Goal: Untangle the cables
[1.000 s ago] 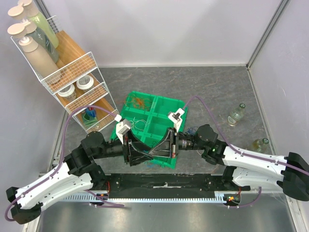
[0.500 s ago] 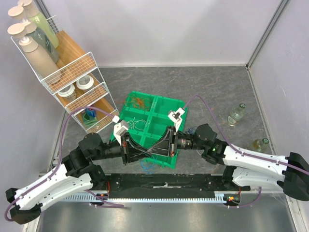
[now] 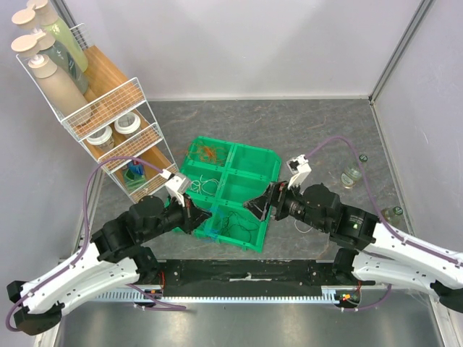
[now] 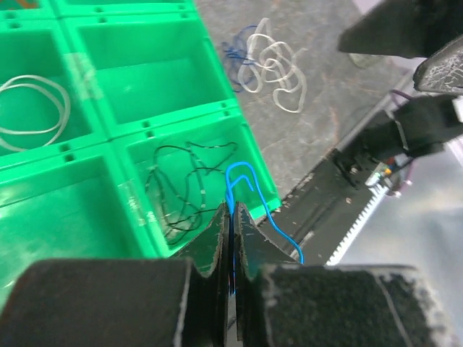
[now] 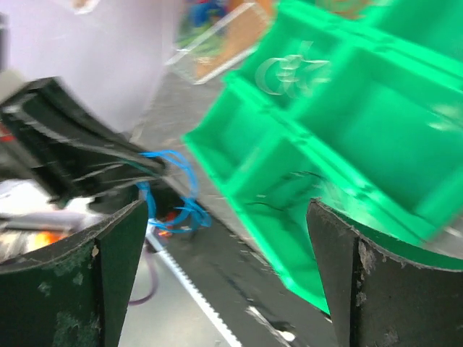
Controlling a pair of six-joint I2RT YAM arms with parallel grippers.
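My left gripper is shut on a thin blue cable, which loops out past its tips over the near corner of the green tray. In the top view the left gripper sits at the tray's near-left side. My right gripper stands wide open at the tray's near-right edge, nothing between its fingers. From the right wrist the blue cable hangs from the left gripper's fingers. A black cable and a white cable lie in separate compartments. A white-and-blue tangle lies on the table.
A wire rack with bottles and jars stands at the far left. Two small glass bottles are on the right side. A black rail runs along the near edge. An orange cable lies in a far tray compartment.
The left gripper shut on the blue cable and drew back to the left. The right gripper opened, let the cable go and pulled away to the right.
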